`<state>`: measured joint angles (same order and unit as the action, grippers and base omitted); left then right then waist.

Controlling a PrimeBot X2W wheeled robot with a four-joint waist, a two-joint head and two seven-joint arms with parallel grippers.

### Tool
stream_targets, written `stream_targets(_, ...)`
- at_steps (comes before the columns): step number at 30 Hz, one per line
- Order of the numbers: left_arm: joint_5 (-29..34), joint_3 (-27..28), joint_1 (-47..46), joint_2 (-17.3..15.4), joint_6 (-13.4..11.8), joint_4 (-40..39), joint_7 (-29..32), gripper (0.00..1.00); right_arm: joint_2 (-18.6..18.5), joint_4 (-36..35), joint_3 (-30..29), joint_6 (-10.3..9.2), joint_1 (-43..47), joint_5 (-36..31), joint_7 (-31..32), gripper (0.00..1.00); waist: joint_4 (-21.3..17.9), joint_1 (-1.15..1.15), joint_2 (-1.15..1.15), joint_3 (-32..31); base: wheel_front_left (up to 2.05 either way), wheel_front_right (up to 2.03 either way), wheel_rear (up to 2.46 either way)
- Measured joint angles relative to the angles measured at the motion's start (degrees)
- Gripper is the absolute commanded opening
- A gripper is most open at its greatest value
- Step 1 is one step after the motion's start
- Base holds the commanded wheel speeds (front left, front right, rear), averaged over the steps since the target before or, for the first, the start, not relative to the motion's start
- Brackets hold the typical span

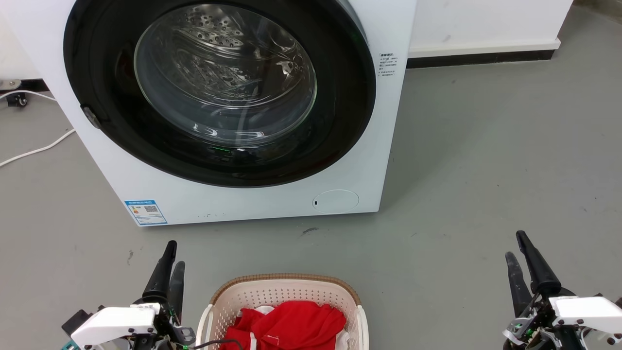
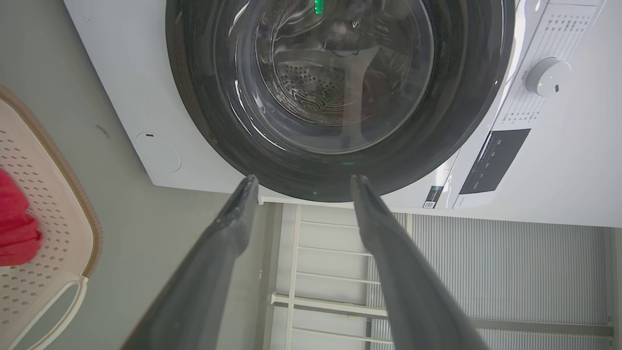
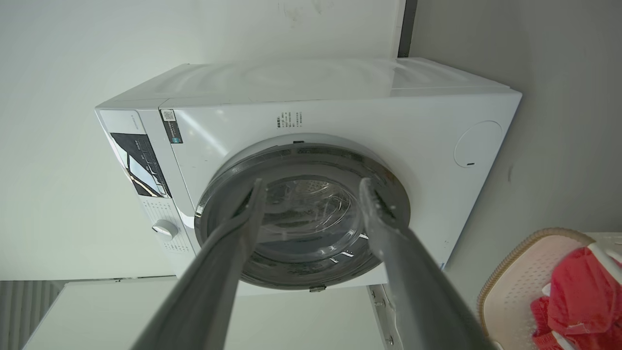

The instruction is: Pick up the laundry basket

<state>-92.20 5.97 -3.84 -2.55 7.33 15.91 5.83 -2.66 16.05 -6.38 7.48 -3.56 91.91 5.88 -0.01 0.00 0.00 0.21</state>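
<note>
The basket (image 1: 277, 294) sits on the floor (image 1: 461, 170) before the washer (image 1: 252, 199), its near half cut off at the head view's bottom edge — red cloth (image 1: 291, 323) hides its inside. The left gripper (image 1: 175, 253) stands just beside it, the right gripper (image 1: 515, 244) well apart — both point toward the washer, fingers spread, empty.

The left gripper (image 1: 175, 255) and the right gripper (image 1: 515, 245) are hovering low at their own sides, both pointing forward and holding their jaws apart.
</note>
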Motion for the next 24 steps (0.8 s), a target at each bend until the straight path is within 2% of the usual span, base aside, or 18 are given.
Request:
stream_targets(8, 5.7, 0.2, 0.0, 0.0, 0.0, -1.3, -2.2, 1.0, 0.0, -1.6, -0.2, 0.0, 0.0, -5.9, -2.2, 1.0, 0.0, 0.0, 0.0, 0.1, 0.0, 0.0, 0.0)
stream_targets(24, 24.9, -1.9, 0.0, 0.0, -1.3, -6.1, -6.1, 1.0, 0.0, -7.0, 2.1, 0.0, 0.5, -29.1, -6.2, 1.0, 0.0, 0.0, 0.0, 0.5, 0.0, 0.0, 0.0)
